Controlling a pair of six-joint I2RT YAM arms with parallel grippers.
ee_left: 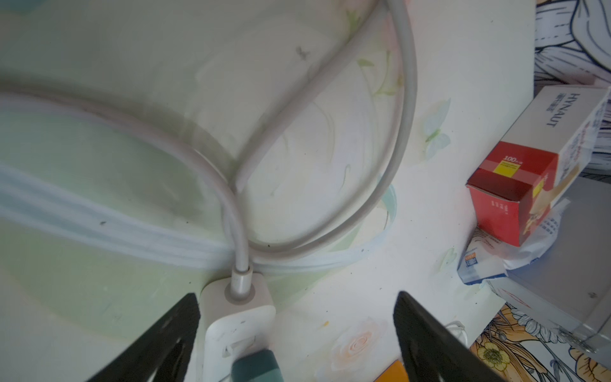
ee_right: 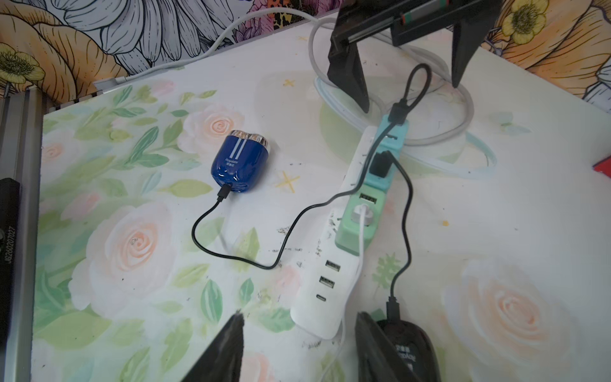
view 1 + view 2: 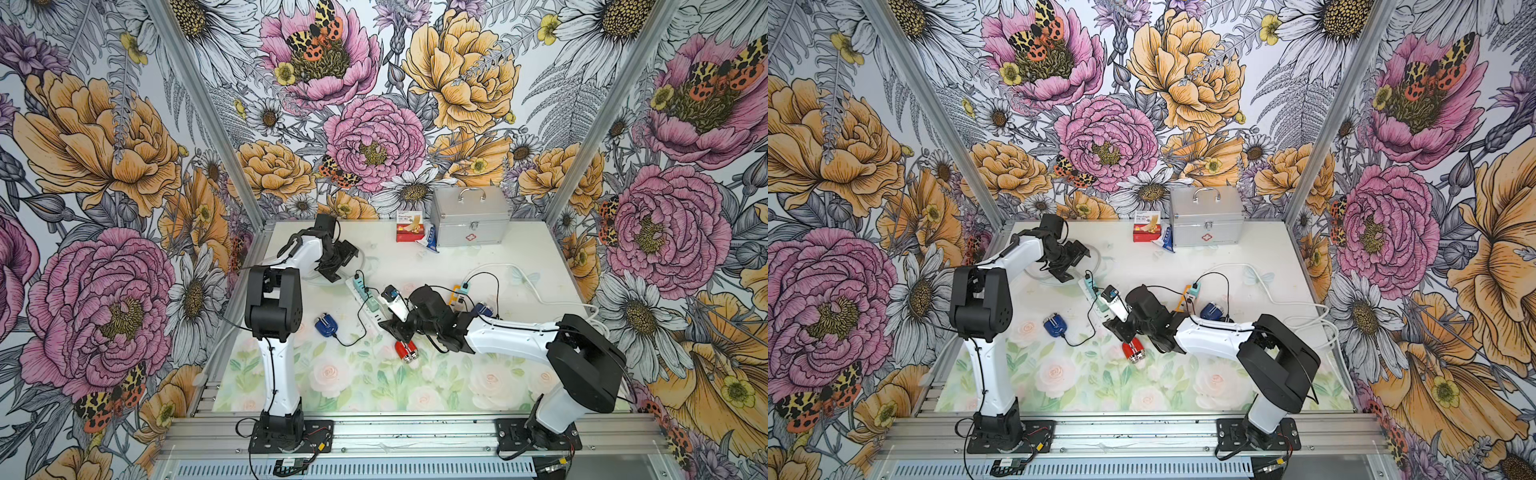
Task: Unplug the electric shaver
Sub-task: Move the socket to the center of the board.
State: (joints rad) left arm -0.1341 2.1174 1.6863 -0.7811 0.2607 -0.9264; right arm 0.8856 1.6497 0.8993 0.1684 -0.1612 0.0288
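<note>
Surfaces, noted from my right gripper (image 2: 299, 316)
Ahead of the jaws: power strip (image 2: 325, 287), smooth white plastic with dark scuffs. Beside it, off the jaw line: shaver (image 2: 236, 165), glossy blue plastic with shiny metal heads; its cable (image 2: 231, 256), matt black. Table mat (image 2: 132, 248), smooth and printed.

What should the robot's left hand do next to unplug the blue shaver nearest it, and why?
Probably lower the left gripper onto the black plug in the teal adapter and close on it. Its jaws stand open right by that plug, and the blue shaver has a cable that seems to run there, plugged in.
</note>
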